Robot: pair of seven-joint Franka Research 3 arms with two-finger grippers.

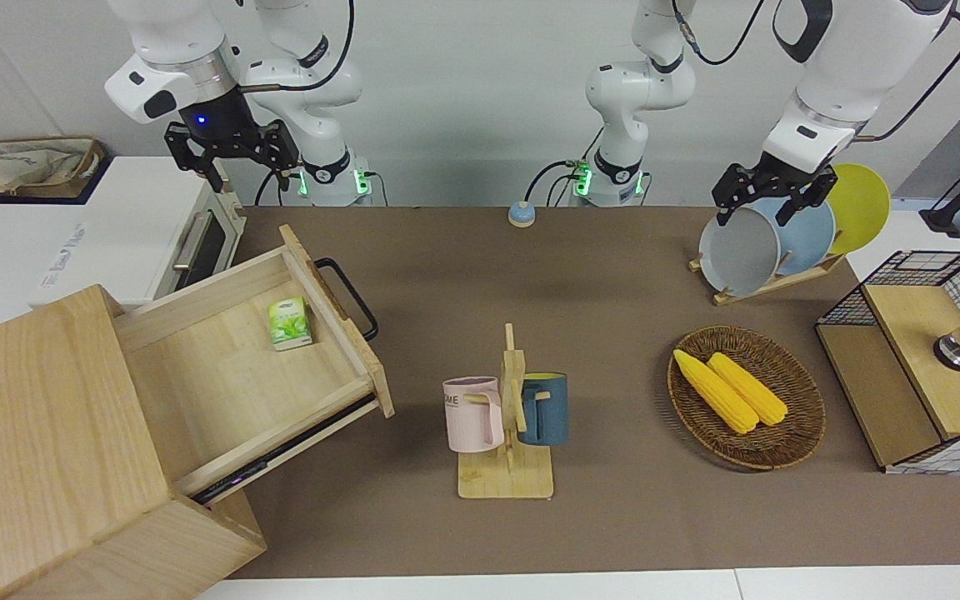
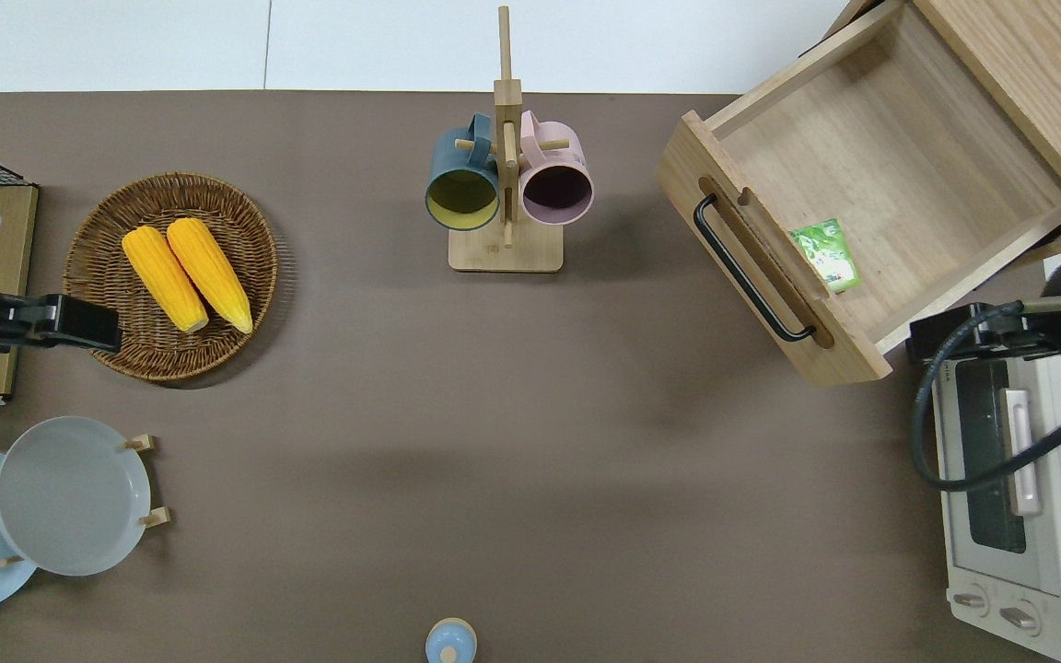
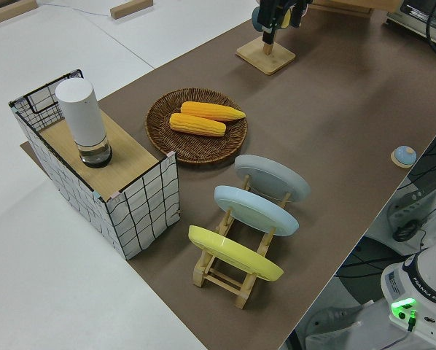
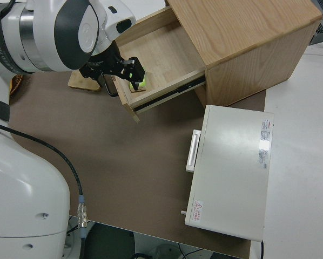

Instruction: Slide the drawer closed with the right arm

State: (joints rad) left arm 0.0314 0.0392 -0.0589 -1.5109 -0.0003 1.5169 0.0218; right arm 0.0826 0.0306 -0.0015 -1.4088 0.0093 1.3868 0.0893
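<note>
The drawer of the big pale wooden box stands pulled out toward the middle of the table. Its black bar handle faces the mug rack. A small green packet lies inside it near the front. The drawer also shows in the overhead view and in the right side view. My right gripper, with a blue light at its wrist, hangs open in the air over the gap between the drawer's front corner and the toaster oven, as the overhead view shows. It touches nothing. My left gripper is parked.
A white toaster oven stands beside the drawer, nearer to the robots. A mug rack stands mid-table. A basket of corn, a plate rack and a black-wire box are at the left arm's end.
</note>
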